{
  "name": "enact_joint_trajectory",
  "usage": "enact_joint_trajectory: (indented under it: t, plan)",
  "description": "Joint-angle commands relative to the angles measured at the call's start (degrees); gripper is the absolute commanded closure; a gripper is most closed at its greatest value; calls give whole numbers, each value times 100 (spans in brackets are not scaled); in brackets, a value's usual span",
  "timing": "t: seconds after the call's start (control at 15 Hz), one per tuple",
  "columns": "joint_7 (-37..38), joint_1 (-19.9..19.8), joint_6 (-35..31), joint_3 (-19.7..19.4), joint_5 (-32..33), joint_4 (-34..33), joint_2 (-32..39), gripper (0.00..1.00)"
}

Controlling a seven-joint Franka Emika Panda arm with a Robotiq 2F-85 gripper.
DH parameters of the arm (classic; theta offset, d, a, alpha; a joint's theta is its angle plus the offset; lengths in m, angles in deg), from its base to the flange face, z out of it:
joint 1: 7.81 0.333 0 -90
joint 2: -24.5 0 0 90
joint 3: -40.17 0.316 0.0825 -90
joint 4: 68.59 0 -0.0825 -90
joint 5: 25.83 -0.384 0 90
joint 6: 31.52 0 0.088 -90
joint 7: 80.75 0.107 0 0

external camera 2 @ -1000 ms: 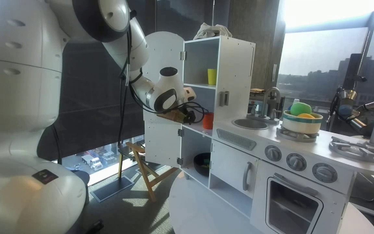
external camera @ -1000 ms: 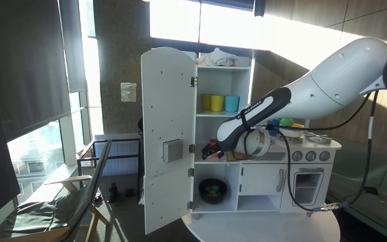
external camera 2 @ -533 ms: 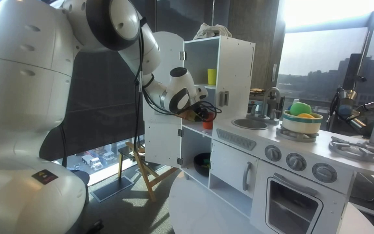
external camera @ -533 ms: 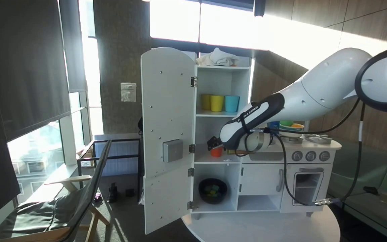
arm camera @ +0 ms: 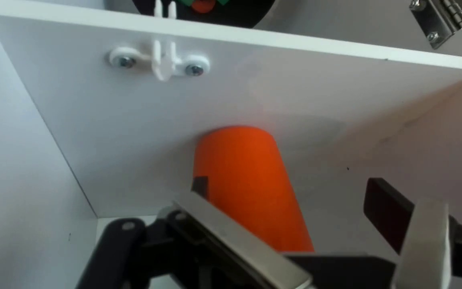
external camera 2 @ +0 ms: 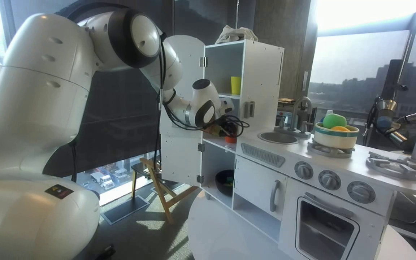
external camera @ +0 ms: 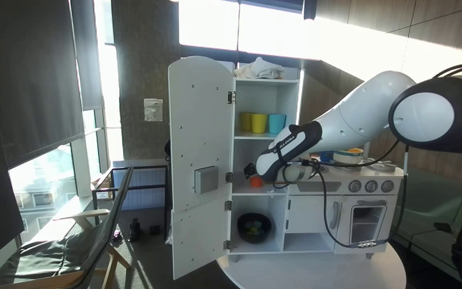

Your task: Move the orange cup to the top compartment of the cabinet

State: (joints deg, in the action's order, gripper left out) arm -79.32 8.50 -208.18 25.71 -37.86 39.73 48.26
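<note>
Wrist view gave the best look: the gripper [arm camera: 289, 192] had its fingers [arm camera: 385, 212] spread wide, with the orange cup [arm camera: 251, 184] showing in the gap. One finger overlapped the cup's edge from that angle, and I honestly couldn't tell if they touched; the other one was clearly apart from it. The cup stood on the shelf [arm camera: 315, 72] in the middle opening [external camera: 244, 152] of the cabinet [external camera 2: 262, 68], one level below the top compartment [external camera: 265, 94]. Up there, two yellow cups [external camera: 259, 123] and a teal cup [external camera: 277, 123] sat in a row. Both exterior views had the arm [external camera: 347, 116] stretched out to that middle opening, its front end covering the upper part of the cup.

Down in the bottom opening [external camera: 277, 216] was a black bowl [external camera: 254, 239] with some green and yellow bits [external camera: 254, 228] in it, too small to make out. The cabinet door [external camera: 201, 136] was swung wide, and a crumpled pale cloth [external camera: 260, 69] lay on top. Over on a grey burner [external camera 2: 332, 153], in an exterior view, a cream pot [external camera 2: 335, 141] held a green ball [external camera 2: 334, 121] and something orange [external camera 2: 340, 128].
</note>
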Motion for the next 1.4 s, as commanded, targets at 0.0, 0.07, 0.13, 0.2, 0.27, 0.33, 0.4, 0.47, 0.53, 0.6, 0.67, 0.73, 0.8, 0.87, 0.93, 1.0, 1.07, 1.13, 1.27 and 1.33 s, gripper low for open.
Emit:
enact_joint_trajectory:
  t: [0.0, 0.07, 0.13, 0.2, 0.27, 0.33, 0.4, 0.47, 0.53, 0.6, 0.67, 0.73, 0.8, 0.87, 0.93, 1.0, 1.07, 1.13, 1.27, 1.33]
  plan:
    - [301, 304, 65, -360, 104, -474, 339, 0]
    - [332, 361, 44, -438, 99, -515, 384, 0]
    - [399, 449, -32, -568, 98, -540, 438, 0]
    - [466, 504, -79, -655, 72, -574, 486, 0]
    - [511, 543, -34, -737, 54, -621, 533, 0]
    - [593, 618, -14, -858, 48, -652, 580, 0]
    - [602, 616, 6, -878, 30, -698, 628, 0]
    - [635, 633, -7, -915, 13, -736, 668, 0]
    - [654, 640, -34, -931, 1, -775, 708, 0]
    - [645, 623, -21, -911, -4, -806, 727, 0]
    - [624, 592, -11, -856, -16, -837, 734, 0]
    - [611, 572, -33, -816, -25, -868, 755, 0]
    - [648, 621, -50, -876, -8, -907, 803, 0]
    - [647, 620, -51, -864, -13, -931, 823, 0]
    - [656, 650, -57, -896, 3, -950, 846, 18]
    - [676, 694, -71, -946, 19, -956, 864, 25]
    - [671, 705, -63, -954, 23, -963, 869, 32]
    - [669, 717, -76, -969, 24, -952, 863, 42]
    - [694, 760, -105, -1034, 23, -905, 839, 50]
    - [700, 796, -103, -1078, 34, -854, 811, 50]
